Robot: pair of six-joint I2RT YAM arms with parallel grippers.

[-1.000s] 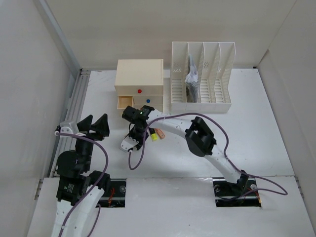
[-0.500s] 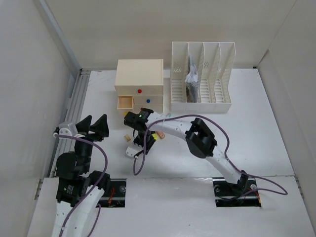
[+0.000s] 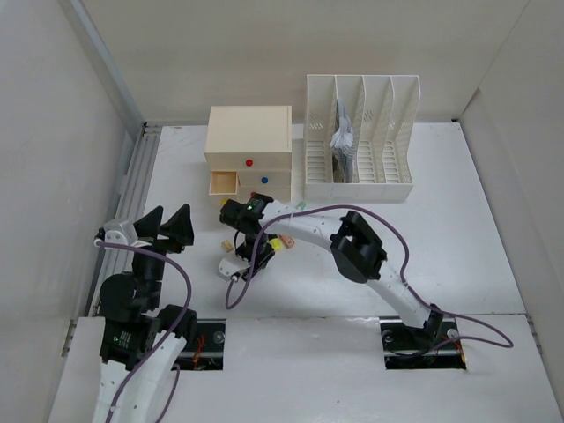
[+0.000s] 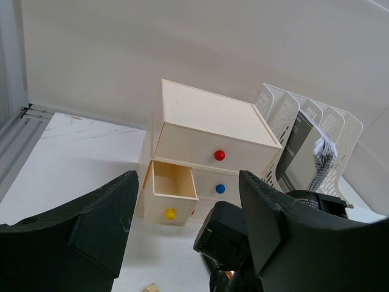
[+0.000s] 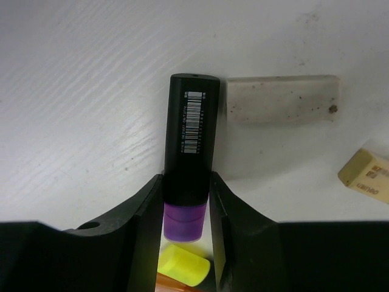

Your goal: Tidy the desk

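Pinching black marker (image 5: 193,140), right gripper (image 5: 186,210) low at mid table (image 3: 458,229). Left gripper (image 4: 185,201) spread, empty, near left. White eraser (image 5: 281,99), cream eraser (image 5: 364,175) loose; drawer (image 4: 173,193) open. Looks early, most sorting left.

The worktop (image 3: 458,229) is white. The drawer box (image 4: 206,131) is cream, and it has a red knob (image 4: 219,155), a blue knob (image 4: 220,188) and a yellow knob (image 4: 170,214). The file rack (image 3: 322,167) is white with a pattern of slots. The marker pen (image 5: 191,140) is black, with a purple band and a white barcode label. The eraser (image 5: 281,99) is white with dark specks. The right claw (image 5: 186,188) is black.
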